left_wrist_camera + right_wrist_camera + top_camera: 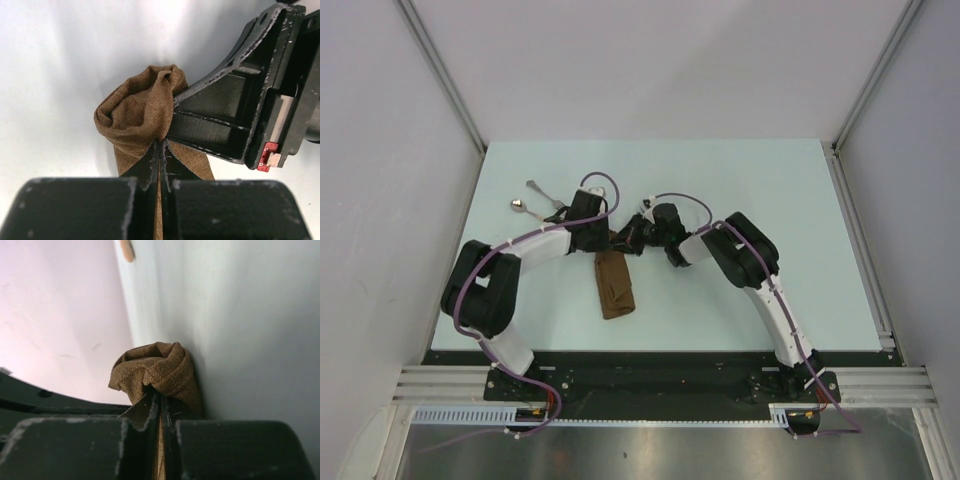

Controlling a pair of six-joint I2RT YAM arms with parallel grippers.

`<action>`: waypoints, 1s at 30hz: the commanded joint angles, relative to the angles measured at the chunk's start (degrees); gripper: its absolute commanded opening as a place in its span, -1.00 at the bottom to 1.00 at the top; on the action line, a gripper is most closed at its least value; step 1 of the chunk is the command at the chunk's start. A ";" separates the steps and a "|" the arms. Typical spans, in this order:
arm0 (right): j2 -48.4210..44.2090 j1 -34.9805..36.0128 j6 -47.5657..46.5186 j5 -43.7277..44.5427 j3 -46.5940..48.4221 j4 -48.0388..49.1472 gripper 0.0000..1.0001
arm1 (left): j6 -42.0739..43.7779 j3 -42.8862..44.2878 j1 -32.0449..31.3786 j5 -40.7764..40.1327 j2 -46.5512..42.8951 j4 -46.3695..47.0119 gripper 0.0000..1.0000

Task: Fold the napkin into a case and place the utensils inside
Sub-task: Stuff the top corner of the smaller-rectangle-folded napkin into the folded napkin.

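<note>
Table [740, 200]: nothing is carried on it but the cloth and the cutlery.

Napkin [616, 290]: already narrowed to a strip, so the case is roughly formed. It lies mid-surface, slightly left of centre, with its long axis running from near edge to far edge. The near part lies flat. The far end is raised and wadded into a ball.

Left gripper [160, 148]: pressed together, with the wadded end pinched between the tips.

Right gripper [159, 394]: likewise clamped on the same wad from the opposite side. The two sets of tips are almost touching.

Fork [546, 194] and spoon [520, 206]: parked toward the far-left corner, just beside each other and well apart from the strip. Neither is inside it.

Judged step: the far end is being shaped into the case's mouth.

- The wad should be spread flat rather than pulled tight.
- The cloth is thin and soft, so layers are likely to be dragged together if both pinches are moved as one.
- The near end is not pinned, so the whole strip can be skidded by any lift. Motion should be kept low and slow.
- One layer only should be released per side if an opening is wanted.
</note>
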 commanded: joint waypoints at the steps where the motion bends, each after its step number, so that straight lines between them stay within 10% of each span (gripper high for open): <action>1: 3.47 1.29 9.69 3.45 2.51 15.14 -0.94 | -2.77 -0.81 0.74 1.77 0.79 -0.46 -1.00; 5: 3.91 1.38 12.33 5.56 2.86 19.28 -0.94 | -3.56 -1.51 1.88 1.16 0.96 -0.37 -1.00; 11: 1.54 2.52 0.22 8.28 6.03 -3.64 -0.94 | -3.04 0.33 2.76 0.36 3.15 -2.82 -0.98; 20: 3.21 2.96 -7.88 8.29 8.23 -11.75 -0.93 | -1.28 6.22 4.52 -6.92 -2.18 -7.84 -0.08; 30: 2.59 2.61 -11.92 8.29 9.90 -16.14 -0.93 | -3.12 5.44 10.14 -8.87 -2.56 -6.97 -0.15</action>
